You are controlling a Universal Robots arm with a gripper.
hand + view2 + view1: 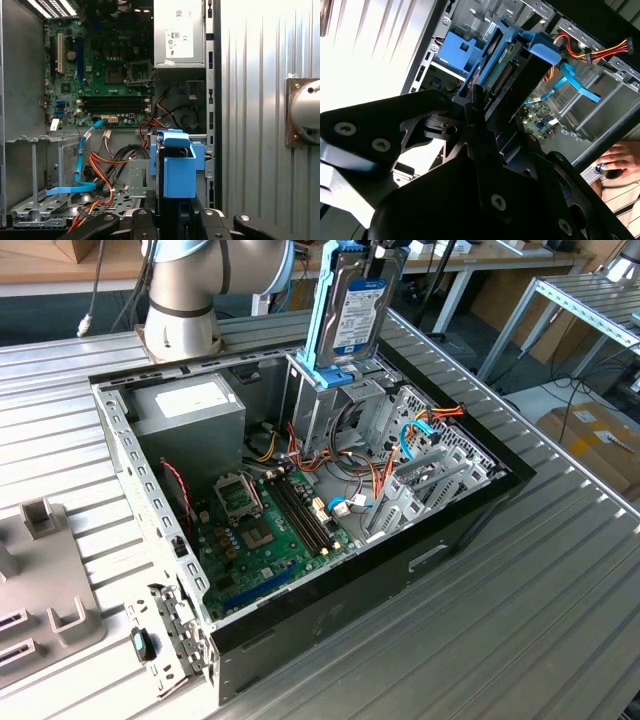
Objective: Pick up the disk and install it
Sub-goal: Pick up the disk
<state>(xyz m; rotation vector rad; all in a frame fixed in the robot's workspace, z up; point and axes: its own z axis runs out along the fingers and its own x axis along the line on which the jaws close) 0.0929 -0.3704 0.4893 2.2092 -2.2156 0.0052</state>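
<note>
The disk [352, 310] is upright between the fingers of the opening gripper [176, 212], over the drive cage [320, 410] of the open computer case [115, 430]. Its white-and-blue label, whose print cannot be read, is shown in the exterior view. A person's hand [620, 156] is seen in the second wrist view. A motherboard [100, 60] and power supply [179, 35] are housed in the case.

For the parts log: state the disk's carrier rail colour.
Light blue rail around the disk, clearest in the exterior view.
</note>
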